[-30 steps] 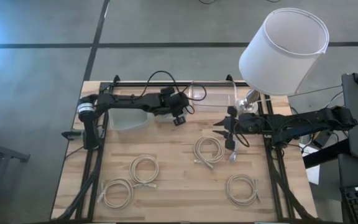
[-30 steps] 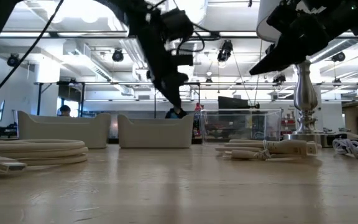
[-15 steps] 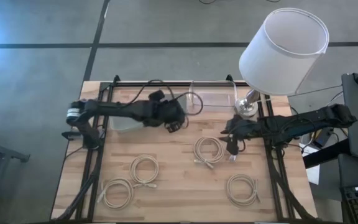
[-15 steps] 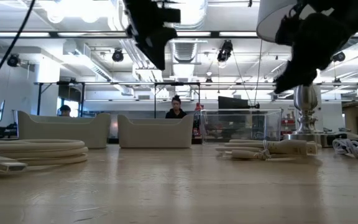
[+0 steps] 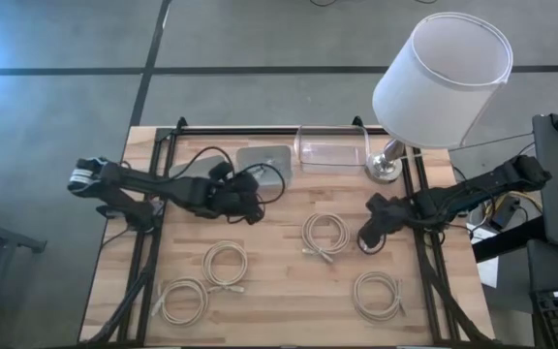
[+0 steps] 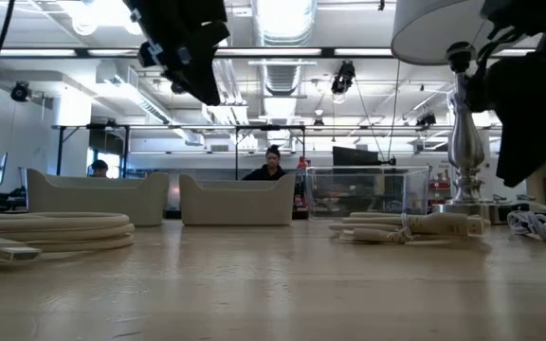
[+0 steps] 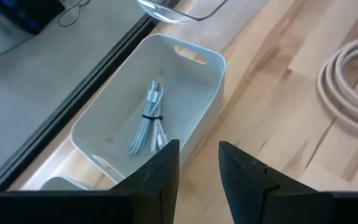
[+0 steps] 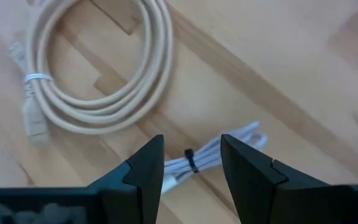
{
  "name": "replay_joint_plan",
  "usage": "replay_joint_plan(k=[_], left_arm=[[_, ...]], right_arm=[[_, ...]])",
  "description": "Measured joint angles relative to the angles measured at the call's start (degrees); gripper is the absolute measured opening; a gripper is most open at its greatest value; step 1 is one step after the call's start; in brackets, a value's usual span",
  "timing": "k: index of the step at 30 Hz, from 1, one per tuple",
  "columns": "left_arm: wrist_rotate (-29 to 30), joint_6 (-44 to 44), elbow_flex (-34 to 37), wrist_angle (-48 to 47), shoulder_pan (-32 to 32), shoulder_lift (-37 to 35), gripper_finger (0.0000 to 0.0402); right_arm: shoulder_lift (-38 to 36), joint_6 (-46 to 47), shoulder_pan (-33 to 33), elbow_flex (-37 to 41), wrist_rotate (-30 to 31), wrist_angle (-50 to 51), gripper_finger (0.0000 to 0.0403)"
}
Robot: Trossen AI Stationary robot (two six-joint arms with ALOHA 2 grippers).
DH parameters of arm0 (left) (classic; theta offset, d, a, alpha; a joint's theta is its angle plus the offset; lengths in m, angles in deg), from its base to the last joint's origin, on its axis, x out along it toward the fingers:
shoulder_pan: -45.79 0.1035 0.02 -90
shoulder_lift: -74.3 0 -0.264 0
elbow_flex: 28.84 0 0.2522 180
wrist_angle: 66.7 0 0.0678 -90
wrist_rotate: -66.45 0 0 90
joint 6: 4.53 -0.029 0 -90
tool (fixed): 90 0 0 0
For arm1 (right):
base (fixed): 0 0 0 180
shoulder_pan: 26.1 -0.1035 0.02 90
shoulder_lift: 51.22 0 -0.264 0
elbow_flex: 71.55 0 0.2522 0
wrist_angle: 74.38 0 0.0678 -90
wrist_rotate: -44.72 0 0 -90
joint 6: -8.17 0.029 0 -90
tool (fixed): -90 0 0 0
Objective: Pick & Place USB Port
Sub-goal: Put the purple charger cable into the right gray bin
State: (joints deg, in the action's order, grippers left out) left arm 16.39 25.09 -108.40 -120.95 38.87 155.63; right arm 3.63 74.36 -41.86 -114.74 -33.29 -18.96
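A small white bundled USB cable (image 8: 199, 160) lies on the wooden table under my right gripper (image 8: 191, 171). That gripper is open, with one finger on each side of the bundle in the right wrist view, and I see no touch. In the high view my right gripper (image 5: 364, 239) is right of the middle beige coil (image 5: 325, 233). A second white bundled cable (image 7: 149, 119) lies on the floor of the white bin (image 7: 211, 68). My left gripper (image 7: 199, 165) is open and empty, on the near side of that bin (image 5: 264, 160); it also shows in the high view (image 5: 250, 201).
Several beige cable coils lie on the table, including ones at the near left (image 5: 226, 264) (image 5: 184, 299) and at the near right (image 5: 378, 294). A clear box (image 5: 332, 152) stands at the far edge beside the bin. A lamp with a white shade (image 5: 444, 73) stands at the far right.
My left gripper has drawn back from over the white bin toward the table's left and near side, leaving the bin uncovered. My right gripper has moved toward the near edge, to over the small white cable bundle.
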Motion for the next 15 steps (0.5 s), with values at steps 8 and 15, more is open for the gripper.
replay_joint_plan(k=[8, 15], left_arm=[[-2.1, 0.0, 7.3, 9.1, 0.0, -4.1, 0.0115], [-3.0, 0.3, 8.0, 10.2, 0.0, -4.5, 0.0115]], right_arm=[[1.1, 7.3, -0.6, 1.7, 0.0, 0.2, 0.0149], [5.3, 14.3, -0.6, 2.2, 0.0, 0.2, 0.0148]])
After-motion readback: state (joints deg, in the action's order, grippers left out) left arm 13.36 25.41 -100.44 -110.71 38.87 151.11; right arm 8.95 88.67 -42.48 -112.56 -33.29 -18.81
